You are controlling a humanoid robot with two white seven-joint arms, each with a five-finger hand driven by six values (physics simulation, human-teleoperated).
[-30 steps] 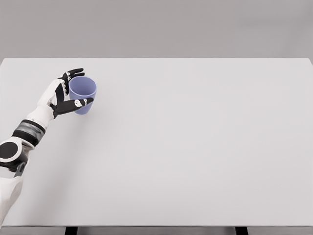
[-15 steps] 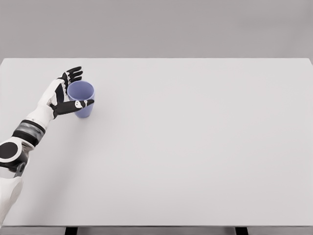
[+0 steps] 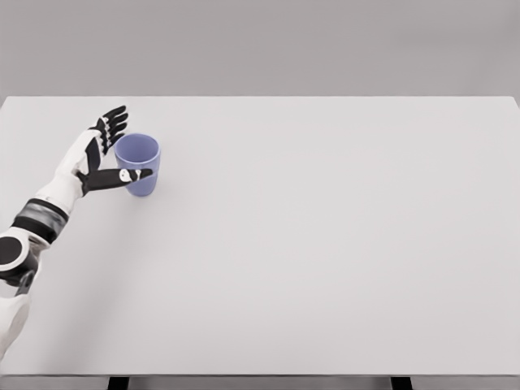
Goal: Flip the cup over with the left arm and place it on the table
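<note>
Now we see the blue cup (image 3: 138, 163) standing upright on the counter (image 3: 325, 236), mouth up, over in the far left part of the surface. Just beside it, on its left, we have the left hand (image 3: 99, 153), and its fingers (image 3: 114, 120) are spread wide and holding nothing. The four long ones point up and away past the cup's far-left side, apart from its rim. The thumb (image 3: 128, 174) reaches across in front of the cup's wall; from where we look it overlaps the cup, and we cannot tell whether it touches. The white left arm (image 3: 36, 215) runs down from the hand toward the lower left corner of our view. Around the cup, the pale counter stretches off to the right.
</note>
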